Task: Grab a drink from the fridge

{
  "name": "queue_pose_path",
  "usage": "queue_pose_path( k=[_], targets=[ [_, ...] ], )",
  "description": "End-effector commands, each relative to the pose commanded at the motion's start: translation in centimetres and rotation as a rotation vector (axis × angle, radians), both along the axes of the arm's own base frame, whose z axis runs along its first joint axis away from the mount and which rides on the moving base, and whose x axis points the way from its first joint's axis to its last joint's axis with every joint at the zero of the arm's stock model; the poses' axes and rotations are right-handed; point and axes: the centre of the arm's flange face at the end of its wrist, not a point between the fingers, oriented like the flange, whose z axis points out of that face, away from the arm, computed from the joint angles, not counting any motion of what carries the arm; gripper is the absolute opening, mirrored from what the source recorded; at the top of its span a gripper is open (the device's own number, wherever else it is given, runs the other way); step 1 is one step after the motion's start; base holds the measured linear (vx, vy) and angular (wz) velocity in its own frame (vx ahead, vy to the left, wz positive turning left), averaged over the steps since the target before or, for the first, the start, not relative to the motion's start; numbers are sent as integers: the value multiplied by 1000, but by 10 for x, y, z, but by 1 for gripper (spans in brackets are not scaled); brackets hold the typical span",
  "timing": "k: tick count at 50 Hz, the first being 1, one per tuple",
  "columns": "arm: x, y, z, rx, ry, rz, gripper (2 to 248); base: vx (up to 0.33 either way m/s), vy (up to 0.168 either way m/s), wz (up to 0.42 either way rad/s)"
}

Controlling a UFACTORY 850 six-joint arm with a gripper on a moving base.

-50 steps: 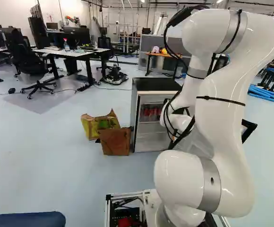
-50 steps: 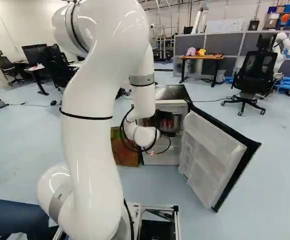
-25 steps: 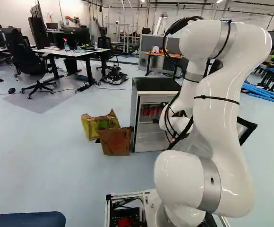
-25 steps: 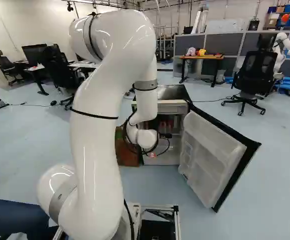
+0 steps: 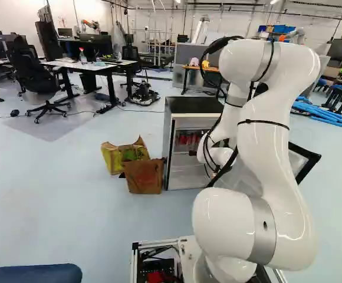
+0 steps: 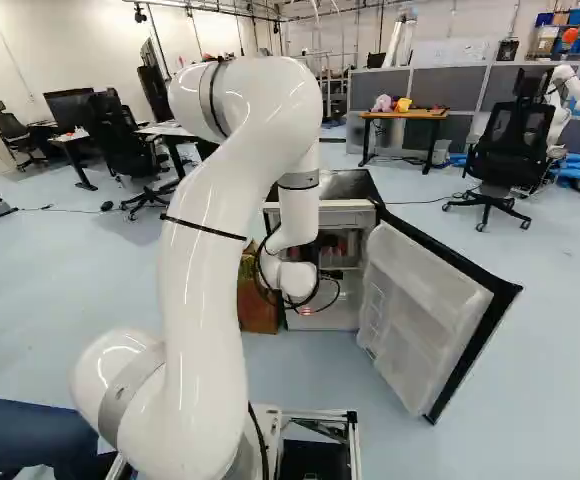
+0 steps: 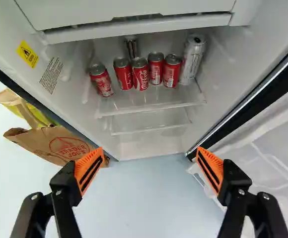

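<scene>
Gripper, orange-padded fingers wide apart, ahead an open fridge, white-lettered red soda cans on its shelf, a tall silver can beside them, perhaps another behind, yellow warning label on the inner wall, brown paper bag with red print

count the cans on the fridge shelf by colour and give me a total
Red cans: 5
Tall white can: 1
Silver-and-dark can, partly hidden behind the red ones: 1
Total: 7
</scene>
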Motion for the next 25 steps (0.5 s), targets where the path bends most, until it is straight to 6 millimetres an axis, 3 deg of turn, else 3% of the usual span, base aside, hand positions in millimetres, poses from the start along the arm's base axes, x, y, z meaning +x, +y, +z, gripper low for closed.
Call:
queue_pose_path(
  k=[25],
  targets=[
    [29, -3, -35, 2, -9, 15, 247, 0, 0, 0]
  ],
)
